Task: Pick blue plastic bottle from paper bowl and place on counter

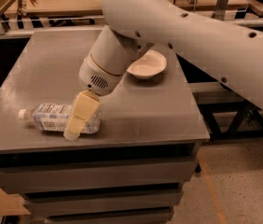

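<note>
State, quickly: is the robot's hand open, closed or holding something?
Hand: down at the blue plastic bottle lying on the counter; open, holding nothing.

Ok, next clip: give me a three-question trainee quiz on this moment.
1. True or false: the blue plastic bottle lies inside the paper bowl.
2. Multiple choice: the gripper is A) over the bowl, B) at the bottle's base end, C) off to the side of the counter.
3. Fill in: the bottle lies on its ____, cap toward picture left.
Key: 1 false, it lies on the counter; 2 B; 3 side.
</note>
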`<move>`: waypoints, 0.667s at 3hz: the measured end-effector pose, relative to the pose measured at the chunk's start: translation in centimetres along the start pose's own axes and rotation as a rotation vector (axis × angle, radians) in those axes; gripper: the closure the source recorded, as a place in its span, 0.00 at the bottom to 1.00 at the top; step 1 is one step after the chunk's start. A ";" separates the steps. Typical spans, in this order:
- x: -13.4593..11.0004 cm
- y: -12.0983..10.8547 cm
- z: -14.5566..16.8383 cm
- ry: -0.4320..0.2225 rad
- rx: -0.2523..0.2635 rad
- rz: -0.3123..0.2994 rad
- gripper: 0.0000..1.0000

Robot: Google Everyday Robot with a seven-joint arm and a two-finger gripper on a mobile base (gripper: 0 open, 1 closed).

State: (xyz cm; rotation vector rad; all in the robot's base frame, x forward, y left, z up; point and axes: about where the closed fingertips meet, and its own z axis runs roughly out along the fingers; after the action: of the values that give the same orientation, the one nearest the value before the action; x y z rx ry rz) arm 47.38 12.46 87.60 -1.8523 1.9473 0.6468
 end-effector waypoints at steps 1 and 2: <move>0.2 -0.1 -0.3 0.003 0.004 0.002 0.00; 1.3 0.3 -3.0 0.028 0.066 0.024 0.00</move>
State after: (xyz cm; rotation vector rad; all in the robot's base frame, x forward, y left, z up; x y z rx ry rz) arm 47.13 9.73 89.40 -1.8102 1.9872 0.5591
